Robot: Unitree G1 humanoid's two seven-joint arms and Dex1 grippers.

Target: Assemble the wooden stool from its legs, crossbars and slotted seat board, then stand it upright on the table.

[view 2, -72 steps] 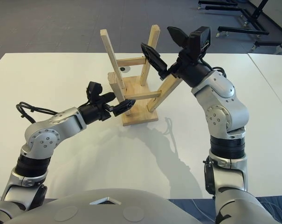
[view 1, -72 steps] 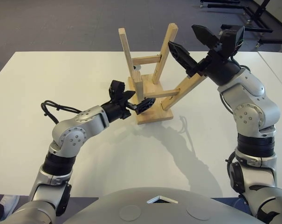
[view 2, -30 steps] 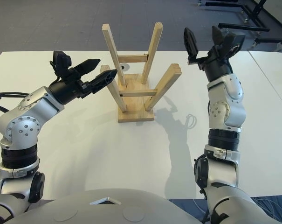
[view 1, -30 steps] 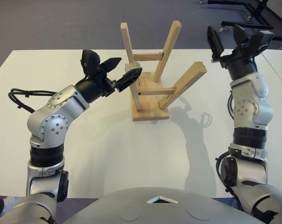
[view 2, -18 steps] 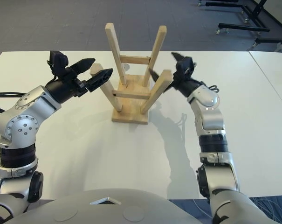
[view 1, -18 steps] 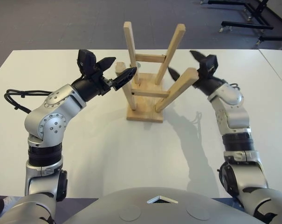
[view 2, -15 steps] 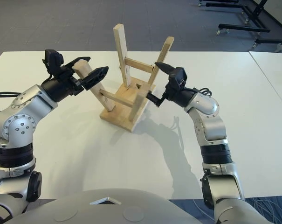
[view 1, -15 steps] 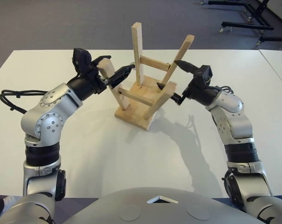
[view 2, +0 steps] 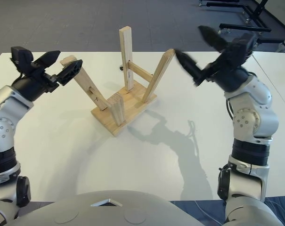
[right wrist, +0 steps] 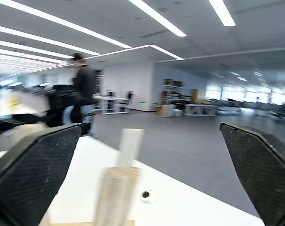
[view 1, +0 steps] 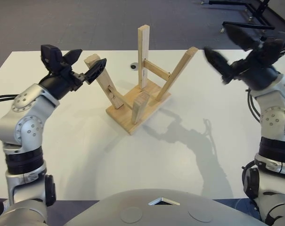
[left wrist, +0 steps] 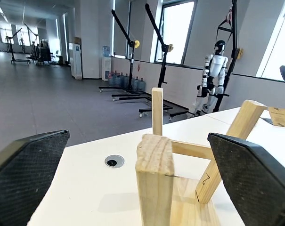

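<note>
The wooden stool (view 1: 135,101) rests upside down on its seat board (view 1: 126,120) in the middle of the white table (view 1: 133,160), legs and crossbars (view 1: 157,70) pointing up. My left gripper (view 1: 85,62) is open at the tip of the stool's left leg (view 1: 104,82). In the left wrist view that leg end (left wrist: 154,160) stands between the two pads (left wrist: 24,174) without touching either. My right gripper (view 1: 229,49) is open in the air, up and to the right of the right leg (view 1: 181,69), apart from it.
A round cable hole (view 1: 133,66) sits in the tabletop behind the stool. A black cable (view 1: 1,99) trails off the left arm. Another table (view 1: 280,55) adjoins at the right, and metal stands (view 1: 248,23) are on the floor beyond the far edge.
My right gripper has come off the stool's right leg and swung up and to the right. The stool has turned on the table. My left gripper has shifted left.
</note>
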